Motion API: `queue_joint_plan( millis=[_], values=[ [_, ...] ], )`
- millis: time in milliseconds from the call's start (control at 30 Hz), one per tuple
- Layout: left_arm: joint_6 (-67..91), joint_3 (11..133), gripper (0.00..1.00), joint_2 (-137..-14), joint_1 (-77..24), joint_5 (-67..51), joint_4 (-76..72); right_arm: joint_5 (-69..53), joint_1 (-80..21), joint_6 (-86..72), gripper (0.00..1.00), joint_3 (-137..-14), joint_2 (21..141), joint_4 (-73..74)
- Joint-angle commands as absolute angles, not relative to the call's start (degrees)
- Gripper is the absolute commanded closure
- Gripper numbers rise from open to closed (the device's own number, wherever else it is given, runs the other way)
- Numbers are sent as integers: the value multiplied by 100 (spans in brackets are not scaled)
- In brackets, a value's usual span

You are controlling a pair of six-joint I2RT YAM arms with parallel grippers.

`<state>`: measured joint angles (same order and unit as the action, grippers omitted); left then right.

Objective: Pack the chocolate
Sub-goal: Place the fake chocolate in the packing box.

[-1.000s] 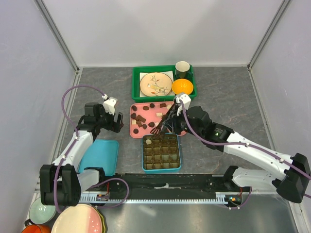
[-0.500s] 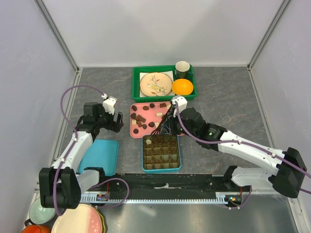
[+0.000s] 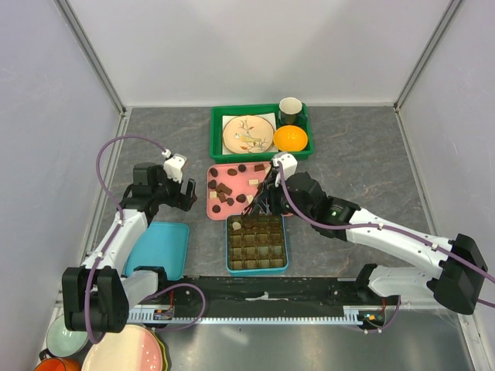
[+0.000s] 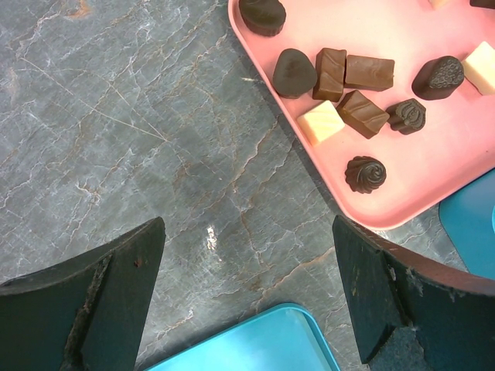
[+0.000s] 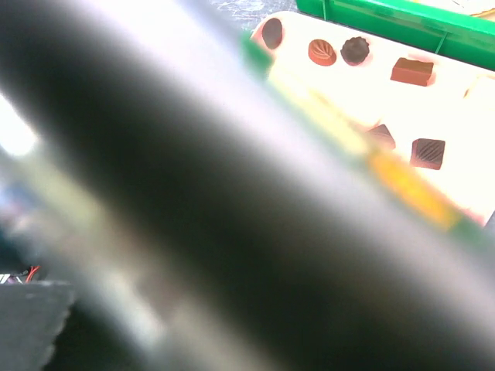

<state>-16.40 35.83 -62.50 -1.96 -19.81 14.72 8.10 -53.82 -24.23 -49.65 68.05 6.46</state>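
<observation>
Several pieces of chocolate (image 3: 224,193), dark, lighter brown and cream-white, lie on the pink tray (image 3: 267,171). The left wrist view shows a cluster of the chocolate (image 4: 363,73) on the pink tray (image 4: 433,154). A teal compartment box (image 3: 257,243) sits just in front of the tray, with a pale piece (image 3: 236,225) in its far left cell. My right gripper (image 3: 263,205) hangs over the box's far edge; something dark and blurred fills most of its wrist view, hiding its jaws. My left gripper (image 4: 247,239) stands open and holds nothing, over bare table left of the tray.
A teal lid (image 3: 158,247) lies at the left, below my left gripper. A green bin (image 3: 219,139) behind the tray holds a patterned plate, an orange (image 3: 290,137) bowl and a cup (image 3: 290,108). Bowls and plates (image 3: 124,352) are stacked at the near left corner.
My right wrist has swung a little to the left over the box's far edge. The left arm has not moved.
</observation>
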Motion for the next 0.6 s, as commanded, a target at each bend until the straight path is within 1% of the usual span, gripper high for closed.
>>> queue_joint_plan(
  millis=[0,300,500,567],
  values=[
    [-1819,3727,4,-6179,-176,-2153,1450,976,-5423,-2400,58,-5264,6741,343],
    [-1819,3718,4,-6152,-176,-2180,1459,1010,-5423,-2338,55,-5423,6794,404],
    [-1819,3735,4,-6126,-176,-2197,1450,1563,-5423,-1943,56,-5835,6952,483],
    [-1811,3735,4,-6117,-176,-2206,1468,1722,-5432,-1846,58,-6002,7119,475]
  ],
)
